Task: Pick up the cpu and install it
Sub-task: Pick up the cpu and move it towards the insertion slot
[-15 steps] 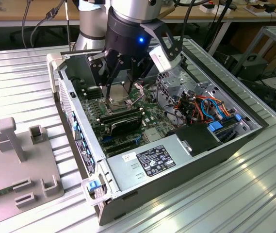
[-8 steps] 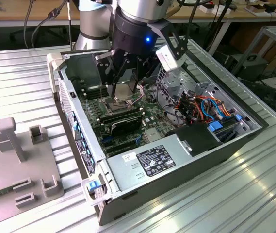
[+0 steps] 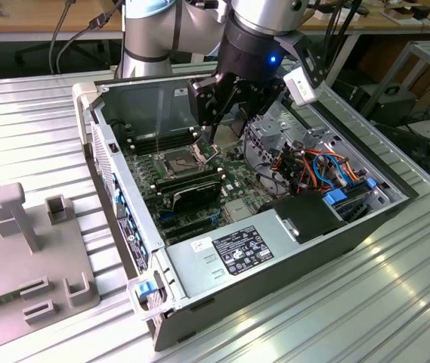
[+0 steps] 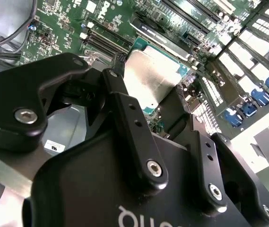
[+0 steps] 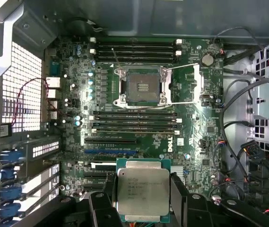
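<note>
A black two-fingered gripper [image 5: 143, 196] is closed on the cpu [image 5: 141, 189], a thin square chip with a silver-grey metal face and a green rim. It pinches two opposite edges and holds the chip in the air inside an open grey metal computer case [image 3: 116, 170], which lies on a ribbed metal worktop [image 3: 366, 318]. The dark square socket [image 5: 141, 87], its hinged metal frame swung open, sits mid-board on the green motherboard [image 5: 195, 137] between two banks of long black memory slots. In the first wrist view, one bank separates the socket from the chip, and their edges run roughly parallel. The chip's underside, gripped edges and any corner mark are hidden. Its height above the board is hard to judge.
</note>
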### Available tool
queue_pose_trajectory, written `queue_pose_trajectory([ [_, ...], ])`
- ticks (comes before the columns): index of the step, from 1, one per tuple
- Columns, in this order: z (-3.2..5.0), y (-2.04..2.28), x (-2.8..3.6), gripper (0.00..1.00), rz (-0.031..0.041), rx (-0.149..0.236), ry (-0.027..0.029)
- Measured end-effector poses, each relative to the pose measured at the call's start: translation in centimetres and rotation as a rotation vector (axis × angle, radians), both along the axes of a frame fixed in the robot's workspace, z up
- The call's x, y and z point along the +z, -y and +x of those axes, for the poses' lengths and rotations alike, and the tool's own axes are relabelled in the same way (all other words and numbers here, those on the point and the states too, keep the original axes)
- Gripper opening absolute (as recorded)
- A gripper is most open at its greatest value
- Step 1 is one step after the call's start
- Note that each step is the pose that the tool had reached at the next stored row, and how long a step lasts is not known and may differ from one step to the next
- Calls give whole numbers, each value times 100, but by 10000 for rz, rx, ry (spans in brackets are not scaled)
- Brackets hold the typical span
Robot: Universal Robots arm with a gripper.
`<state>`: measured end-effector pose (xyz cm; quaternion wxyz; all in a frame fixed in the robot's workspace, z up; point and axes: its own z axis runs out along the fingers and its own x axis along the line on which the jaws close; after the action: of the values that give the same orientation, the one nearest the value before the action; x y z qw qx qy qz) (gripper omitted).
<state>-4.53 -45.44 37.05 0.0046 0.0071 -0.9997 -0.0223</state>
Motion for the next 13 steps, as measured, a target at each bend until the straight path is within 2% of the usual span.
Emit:
queue_pose_trajectory([
  [13, 37, 0, -73, 55, -1, 0, 0],
])
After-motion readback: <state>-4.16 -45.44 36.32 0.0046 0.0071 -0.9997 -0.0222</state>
